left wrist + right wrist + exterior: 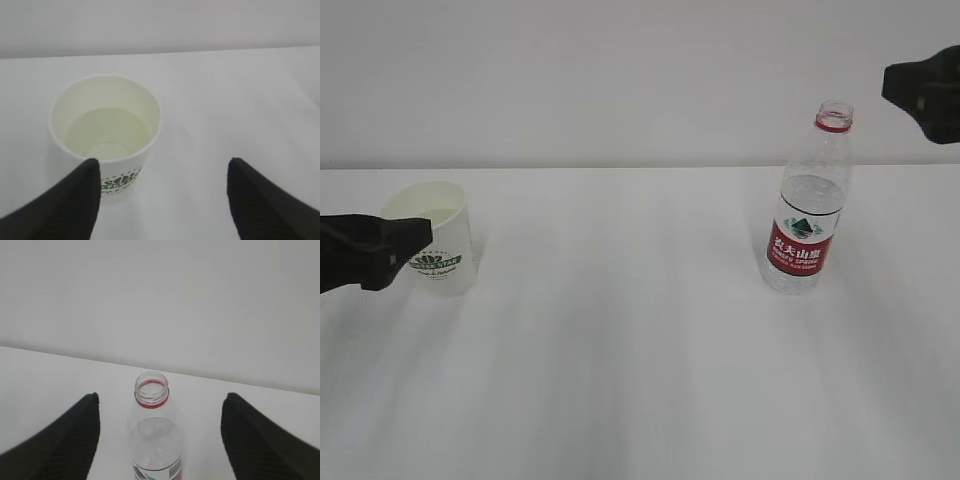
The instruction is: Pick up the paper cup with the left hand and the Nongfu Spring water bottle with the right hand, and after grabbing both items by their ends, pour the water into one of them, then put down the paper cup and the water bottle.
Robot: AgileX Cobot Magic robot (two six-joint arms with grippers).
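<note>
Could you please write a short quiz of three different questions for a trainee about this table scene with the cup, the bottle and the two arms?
1. True or false: the tall clear ribbed plastic bottle with the red label has its cap on.
2. Multiple choice: the small white tapered paper cup with the green logo holds A) nothing, B) some clear water, C) a spoon.
3. Short answer: does the left gripper or the right gripper hold anything?

Key:
1. False; the neck is open.
2. B.
3. No; both stand open, cup and bottle upright on the white table.

Uncapped bottle [152,432] between spread claw [159,412] fingers
</note>
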